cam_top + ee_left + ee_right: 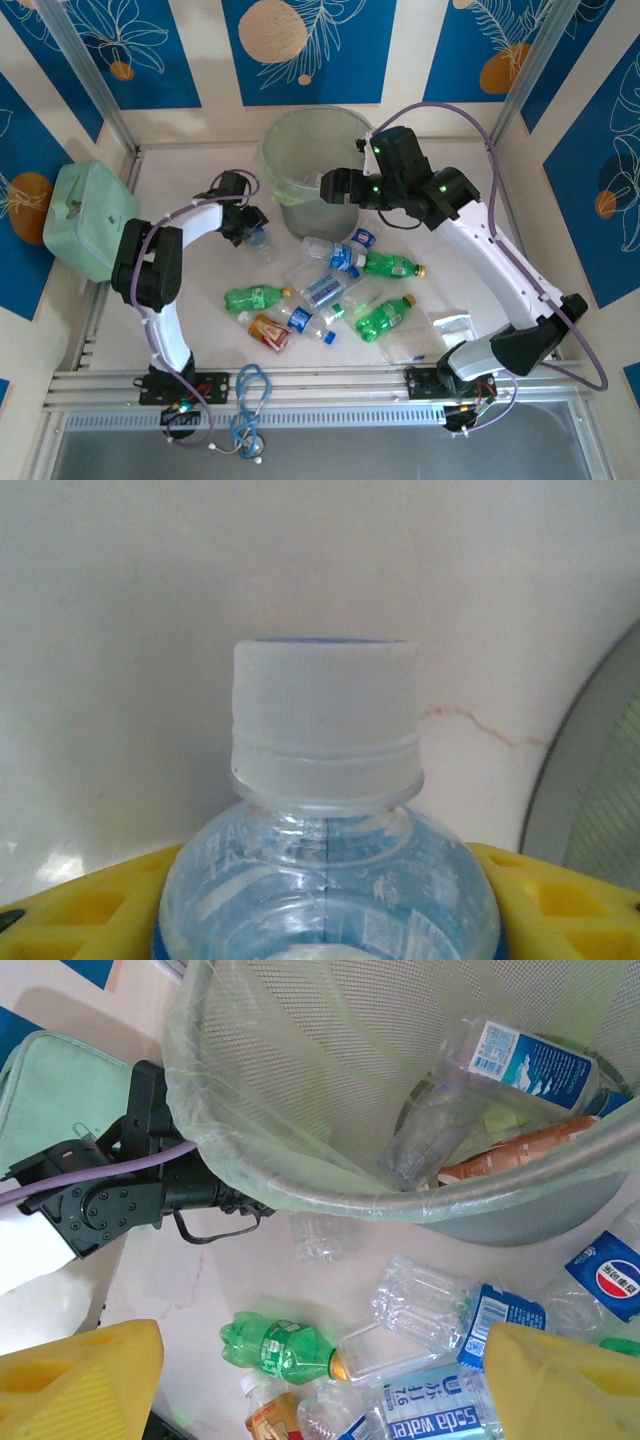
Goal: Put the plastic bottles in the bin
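Note:
My left gripper [247, 226] [325, 905] is shut on a clear plastic bottle [325, 780] with a white cap and blue label; its yellow fingers [90, 912] press both shoulders. This bottle [259, 241] lies on the table just left of the bin [268, 160]. My right gripper [336, 187] [322, 1338] hangs open over the bin's front rim [330, 1198] with nothing between its fingers. Several bottles lie in a pile in front of the bin: green ones [255, 297] [385, 317], clear blue-labelled ones [335, 256] and an amber one [270, 332]. Inside the bin lie a clear bottle [520, 1060] and an orange one [520, 1150].
A mint-green case [85, 215] sits at the left wall. Flat clear plastic bags [450, 325] lie at the right front of the table. A blue cable [250, 395] hangs over the front rail. Walls close in on three sides of the table.

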Robot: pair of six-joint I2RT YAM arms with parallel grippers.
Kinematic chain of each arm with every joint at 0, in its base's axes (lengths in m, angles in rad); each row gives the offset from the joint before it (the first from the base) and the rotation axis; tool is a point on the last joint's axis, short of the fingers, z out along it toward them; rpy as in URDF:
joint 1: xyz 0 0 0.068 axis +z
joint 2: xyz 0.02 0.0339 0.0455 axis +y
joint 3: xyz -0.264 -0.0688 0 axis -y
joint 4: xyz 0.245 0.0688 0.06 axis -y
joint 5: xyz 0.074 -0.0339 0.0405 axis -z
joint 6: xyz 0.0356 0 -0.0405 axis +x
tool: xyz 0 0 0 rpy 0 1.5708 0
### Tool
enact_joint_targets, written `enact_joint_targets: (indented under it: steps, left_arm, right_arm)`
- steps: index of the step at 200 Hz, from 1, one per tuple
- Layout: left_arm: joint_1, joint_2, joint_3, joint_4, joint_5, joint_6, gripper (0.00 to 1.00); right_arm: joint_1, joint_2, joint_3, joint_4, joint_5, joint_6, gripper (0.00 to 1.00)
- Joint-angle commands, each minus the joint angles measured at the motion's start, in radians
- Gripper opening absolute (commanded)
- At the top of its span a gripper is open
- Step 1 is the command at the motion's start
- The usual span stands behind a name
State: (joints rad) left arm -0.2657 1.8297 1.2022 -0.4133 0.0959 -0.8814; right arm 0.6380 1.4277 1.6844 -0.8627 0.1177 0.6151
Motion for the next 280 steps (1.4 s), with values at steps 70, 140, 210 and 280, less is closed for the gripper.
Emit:
enact_joint_targets:
  steps: [70, 140, 210, 280]
  left_arm:
    - [0.022, -0.504, 0.055, 0.079, 0.055, -0.067, 0.51]
    - [0.019, -0.499, 0.067, 0.705, 0.410, -0.357, 0.51]
    - [-0.031, -0.405, 0.045, 1.165, 0.536, -0.571, 0.51]
    - [-0.107, -0.337, 0.083, 1.294, 0.593, -0.632, 0.54]
  right_arm:
    - [0.014, 0.049, 0.211, -0.005, -0.259, -0.014, 0.85]
    - [-0.008, 0.068, 0.233, 0.057, -0.403, 0.028, 0.92]
    - [-0.040, 0.149, 0.337, 0.020, -0.428, 0.024, 0.97]
    - [-0.043, 0.240, 0.438, 0.036, -0.481, 0.023, 0.95]
